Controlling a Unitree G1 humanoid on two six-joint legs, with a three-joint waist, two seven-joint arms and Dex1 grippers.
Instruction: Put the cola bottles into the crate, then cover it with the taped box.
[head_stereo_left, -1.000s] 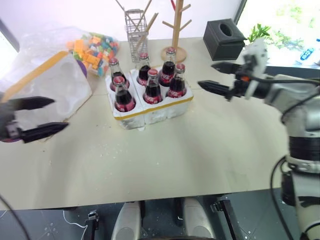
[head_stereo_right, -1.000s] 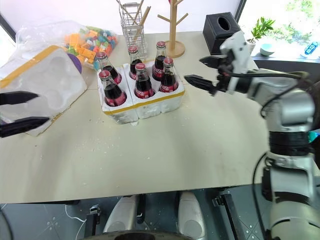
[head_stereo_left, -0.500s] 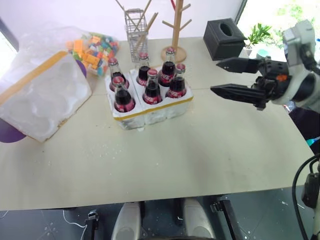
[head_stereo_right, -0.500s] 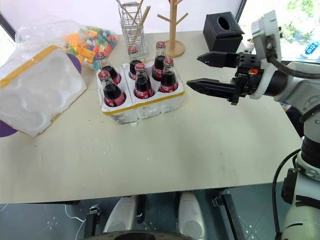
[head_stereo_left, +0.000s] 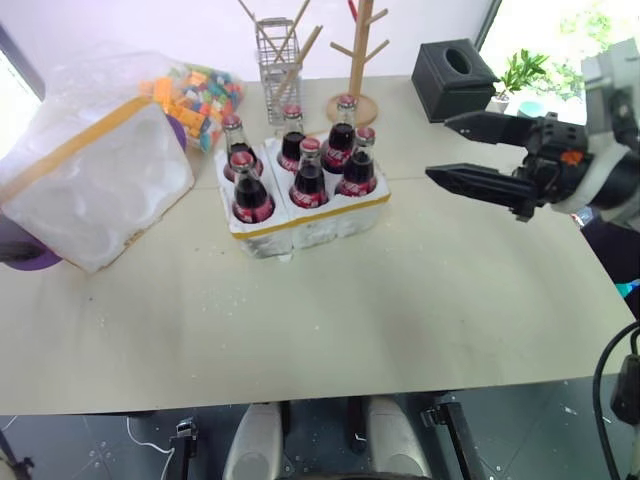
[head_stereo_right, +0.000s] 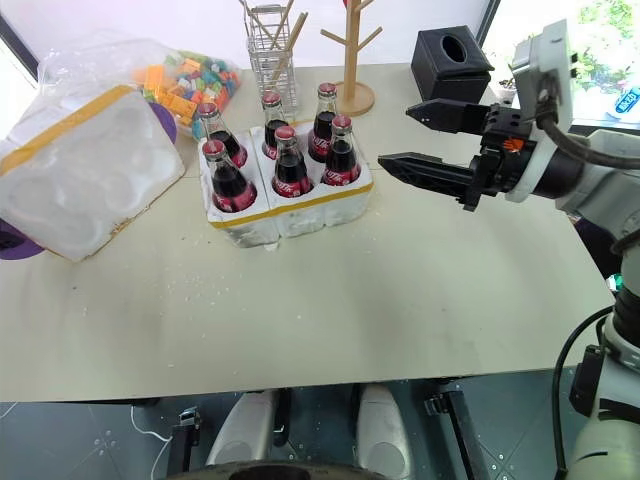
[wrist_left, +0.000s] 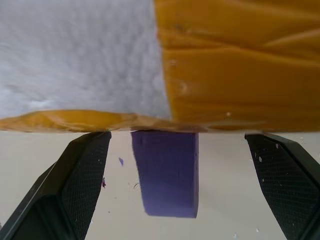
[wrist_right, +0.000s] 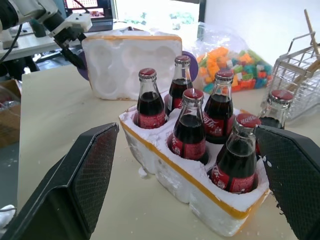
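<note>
Six cola bottles (head_stereo_left: 305, 175) with red caps stand in the wells of the crate (head_stereo_left: 310, 222), a low white tray with yellow tape, at the table's middle. The taped box (head_stereo_left: 95, 185) lies tilted at the left, its hollow side facing the crate. My right gripper (head_stereo_left: 438, 148) hovers open and level to the right of the crate, pointing at it, with nothing between its fingers. In the left wrist view my left gripper (wrist_left: 177, 145) is open just below the box's yellow-taped edge (wrist_left: 235, 65), its fingers either side of a purple piece (wrist_left: 167, 175).
A bag of coloured blocks (head_stereo_left: 195, 90), a wire holder (head_stereo_left: 275, 55), a wooden mug tree (head_stereo_left: 355, 60) and a black tissue box (head_stereo_left: 455, 75) line the table's back. A purple object (head_stereo_left: 25, 255) sticks out under the box. White crumbs dot the table.
My left gripper has almost left the head views to the left. My right gripper has drawn back a little from the crate. The bottles, crate and box have stayed put.
</note>
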